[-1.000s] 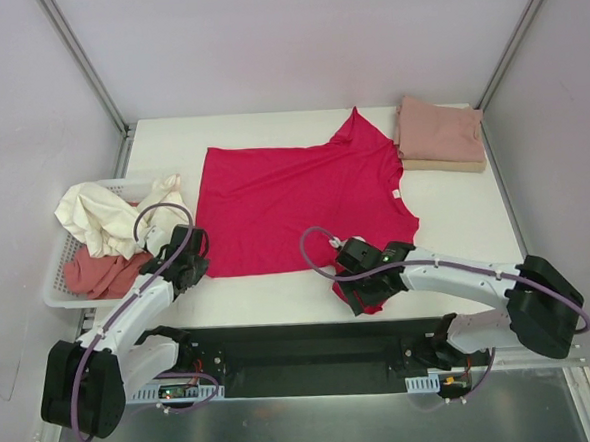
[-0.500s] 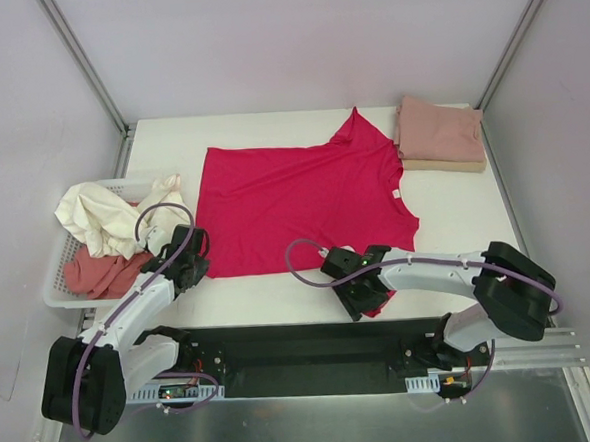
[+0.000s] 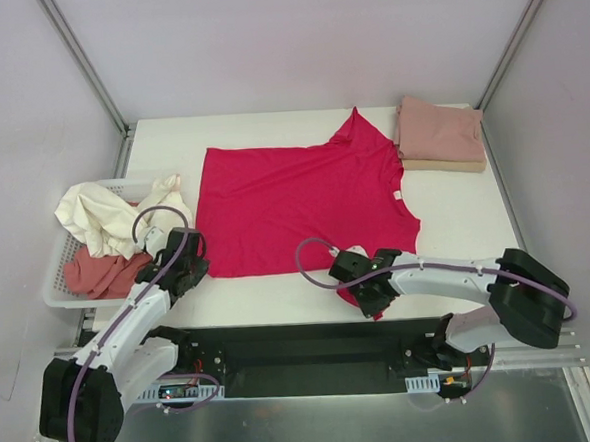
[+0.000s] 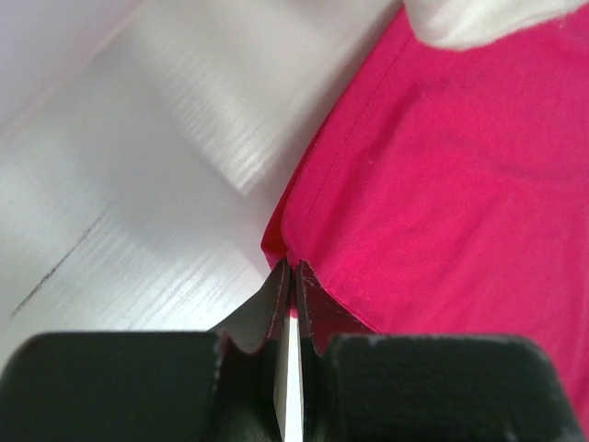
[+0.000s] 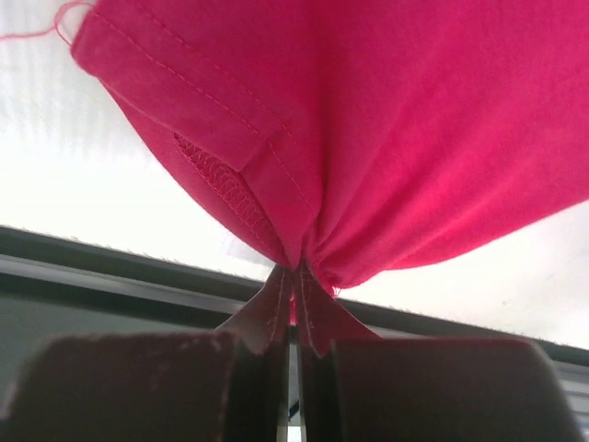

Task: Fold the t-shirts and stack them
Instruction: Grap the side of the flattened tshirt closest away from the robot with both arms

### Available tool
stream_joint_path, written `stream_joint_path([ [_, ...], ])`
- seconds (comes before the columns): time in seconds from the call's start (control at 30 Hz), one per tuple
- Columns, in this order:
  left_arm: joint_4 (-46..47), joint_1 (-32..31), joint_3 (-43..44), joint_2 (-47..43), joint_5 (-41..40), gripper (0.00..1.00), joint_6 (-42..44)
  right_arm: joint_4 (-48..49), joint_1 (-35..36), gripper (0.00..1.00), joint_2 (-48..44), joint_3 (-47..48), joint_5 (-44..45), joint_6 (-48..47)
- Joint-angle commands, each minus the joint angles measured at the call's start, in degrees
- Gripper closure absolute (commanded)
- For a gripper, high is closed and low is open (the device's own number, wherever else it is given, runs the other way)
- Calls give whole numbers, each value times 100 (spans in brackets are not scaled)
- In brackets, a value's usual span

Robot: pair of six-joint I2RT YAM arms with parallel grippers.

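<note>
The crimson t-shirt (image 3: 299,206) is lying spread out and unfolded across the middle of the white table (image 3: 456,226), with its hem toward your left and its collar toward your right. Your left gripper (image 3: 186,271) is pinching the near hem corner; the left wrist view shows its jaws pressed together on the fabric edge. Your right gripper (image 3: 376,294) is clamping the near sleeve, which is bunching into pleats between the closed jaws just beside the table's near edge. No fold is showing in this shirt yet, so it is best judged as being at the start of its first fold. At the far right corner a dusty pink t-shirt (image 3: 440,127) is sitting folded on top of a folded tan t-shirt (image 3: 442,164), so two garments appear to be done and stacked. On the left, a cream t-shirt (image 3: 99,215) and a salmon-pink t-shirt (image 3: 96,275) are lying crumpled in the white lattice basket (image 3: 57,293), apparently waiting. By this reading you are working on the third of five shirts, with its folding, its stacking and two more shirts remaining.
</note>
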Motion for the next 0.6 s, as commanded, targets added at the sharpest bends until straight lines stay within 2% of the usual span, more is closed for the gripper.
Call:
stream_joint_path([
  [0.0, -306, 61, -176, -520, 377, 100, -50, -660, 44, 99, -713, -212, -9, 214],
  [0.3, -1036, 61, -423, -1981, 421, 100, -499, -1531, 492, 100, -1813, -362, -273, 768],
  [0.57, -1107, 52, -274, -1824, 439, 100, -499, -1900, 257, 99, -1726, 350, 430, 382],
])
